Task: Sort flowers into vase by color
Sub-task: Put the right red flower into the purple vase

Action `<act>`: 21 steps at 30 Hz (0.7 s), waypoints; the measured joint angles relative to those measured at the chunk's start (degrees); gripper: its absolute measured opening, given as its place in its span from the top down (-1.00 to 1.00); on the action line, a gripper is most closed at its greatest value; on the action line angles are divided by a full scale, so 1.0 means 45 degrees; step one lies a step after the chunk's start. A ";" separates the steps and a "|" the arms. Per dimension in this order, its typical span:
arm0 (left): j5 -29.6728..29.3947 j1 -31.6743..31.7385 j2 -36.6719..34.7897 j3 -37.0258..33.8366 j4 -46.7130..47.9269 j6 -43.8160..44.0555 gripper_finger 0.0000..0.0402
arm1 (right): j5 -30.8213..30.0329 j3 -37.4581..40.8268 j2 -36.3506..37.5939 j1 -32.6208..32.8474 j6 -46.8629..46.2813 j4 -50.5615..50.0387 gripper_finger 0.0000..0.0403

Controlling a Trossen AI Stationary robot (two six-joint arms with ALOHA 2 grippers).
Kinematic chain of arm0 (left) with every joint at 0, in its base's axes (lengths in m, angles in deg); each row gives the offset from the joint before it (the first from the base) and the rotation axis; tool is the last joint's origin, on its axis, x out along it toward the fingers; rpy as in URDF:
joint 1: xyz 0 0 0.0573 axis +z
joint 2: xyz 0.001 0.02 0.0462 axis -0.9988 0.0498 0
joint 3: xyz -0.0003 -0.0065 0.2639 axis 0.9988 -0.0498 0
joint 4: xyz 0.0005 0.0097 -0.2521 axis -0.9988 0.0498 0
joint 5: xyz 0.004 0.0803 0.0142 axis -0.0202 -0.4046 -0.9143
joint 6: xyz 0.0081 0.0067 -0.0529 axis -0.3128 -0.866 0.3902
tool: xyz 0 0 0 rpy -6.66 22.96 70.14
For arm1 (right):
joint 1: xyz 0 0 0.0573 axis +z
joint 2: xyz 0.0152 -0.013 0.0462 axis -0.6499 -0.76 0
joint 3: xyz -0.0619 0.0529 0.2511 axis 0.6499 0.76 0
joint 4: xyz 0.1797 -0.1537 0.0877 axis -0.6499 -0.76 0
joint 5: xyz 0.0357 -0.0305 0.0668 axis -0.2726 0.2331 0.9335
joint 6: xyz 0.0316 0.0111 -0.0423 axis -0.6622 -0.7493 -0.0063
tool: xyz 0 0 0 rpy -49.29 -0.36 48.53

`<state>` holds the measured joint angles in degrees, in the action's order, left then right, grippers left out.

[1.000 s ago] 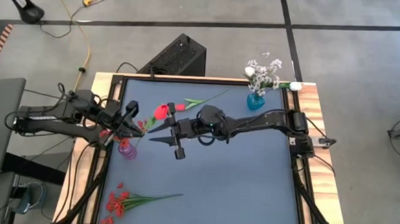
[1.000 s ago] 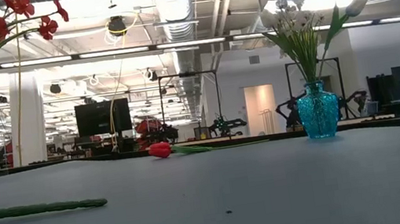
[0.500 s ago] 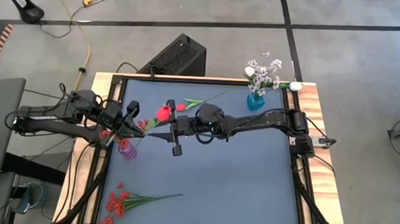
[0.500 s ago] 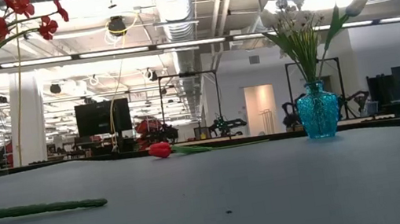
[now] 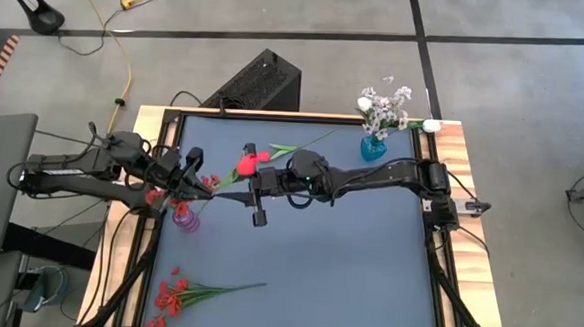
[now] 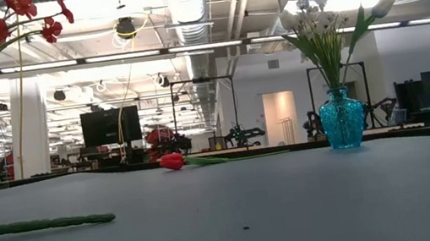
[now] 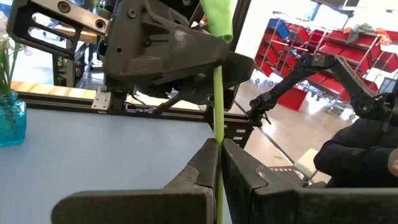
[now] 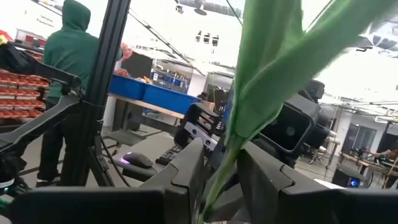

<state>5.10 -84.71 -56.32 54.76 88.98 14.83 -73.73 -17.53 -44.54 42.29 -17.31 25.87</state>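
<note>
Red tulip (image 5: 245,164) stem slants table-diagonally

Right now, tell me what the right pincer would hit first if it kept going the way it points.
The right pincer points toward the table's left side. First in line looks to be the left pincer, close ahead on the same green stem; relative height is unclear.

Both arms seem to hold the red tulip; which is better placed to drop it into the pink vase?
Left, probably. The left gripper is shut on the tulip's stem right above the pink vase; the right gripper sits farther away.
</note>
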 joint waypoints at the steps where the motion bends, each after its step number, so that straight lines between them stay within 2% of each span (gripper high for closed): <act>1: -0.0013 0.0001 0.0000 0.0000 0.0022 0.0004 1.00 | 0.0001 0.0000 0.0000 0.0006 -0.0001 -0.0001 0.42; 4: -0.0013 0.0000 0.0000 -0.0002 0.0025 0.0008 1.00 | 0.0004 0.0000 0.0000 0.0006 -0.0004 0.0000 0.51; 11: 0.0046 0.0000 0.0000 -0.0002 -0.0058 0.0327 1.00 | 0.0054 0.0000 0.0023 -0.0004 -0.0005 -0.0229 0.89; 13: 0.0306 -0.0005 0.0000 -0.0002 -0.0068 0.0365 0.97 | 0.0327 0.0000 0.0024 -0.0004 -0.0018 -0.0242 0.90; 16: 0.0323 0.0000 -0.0005 -0.0007 -0.0354 0.0760 0.86 | 0.0945 0.0000 0.0024 -0.0004 -0.0098 -0.0532 0.90; 21: 0.0334 0.0005 -0.0216 -0.0007 -0.0670 0.1165 0.52 | 0.2410 0.0000 0.0069 0.0006 -0.0102 -0.0981 0.90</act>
<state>6.61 -84.68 -57.29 54.73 85.96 20.07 -62.88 -17.53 -44.23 42.32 -17.77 21.46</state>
